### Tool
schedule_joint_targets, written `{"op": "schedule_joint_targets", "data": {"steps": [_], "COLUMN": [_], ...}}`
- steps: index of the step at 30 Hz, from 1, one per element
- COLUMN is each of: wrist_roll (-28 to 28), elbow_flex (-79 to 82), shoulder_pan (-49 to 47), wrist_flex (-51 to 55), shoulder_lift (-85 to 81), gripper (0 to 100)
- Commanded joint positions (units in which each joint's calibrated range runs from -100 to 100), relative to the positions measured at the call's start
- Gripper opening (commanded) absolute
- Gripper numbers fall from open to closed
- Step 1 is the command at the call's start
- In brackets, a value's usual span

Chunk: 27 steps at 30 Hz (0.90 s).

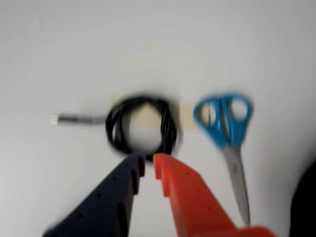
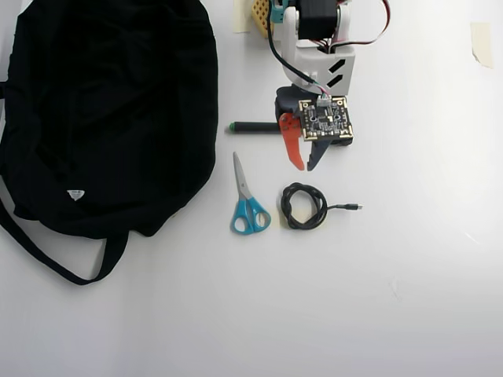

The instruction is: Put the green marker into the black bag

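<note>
Orange-and-navy claw (image 2: pixel 306 166) slightly parted, empty, pointing down over coiled cable (image 2: pixel 303 206); green marker (image 2: pixel 253 127) behind it; black bag (image 2: pixel 102 110) left in overhead view.

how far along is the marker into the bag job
Nothing looks done yet. The green marker lies on the table beside the black bag, not in it. The claw is empty, with its tips slightly apart, above bare table between the marker and the coiled black cable; the wrist view shows that cable and the blue scissors, not the marker. Left: grasp the marker, carry it to the bag, release.
</note>
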Motion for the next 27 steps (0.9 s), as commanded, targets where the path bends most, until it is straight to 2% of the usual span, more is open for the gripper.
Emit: {"op": "schedule_joint_targets", "data": {"steps": [1,8,15,27], "wrist_roll": [-1.79,-5.41,-5.41,-5.41], "elbow_flex": [-1.10,-1.10,-1.10,-1.10], "shoulder_pan": [0.24,0.17,0.24,-0.21], "wrist_flex": [9.53,21.59,28.48,34.25], "shoulder_lift": [-4.27,-4.35,-4.35,-4.35], "gripper": [2,2,2,2]}}
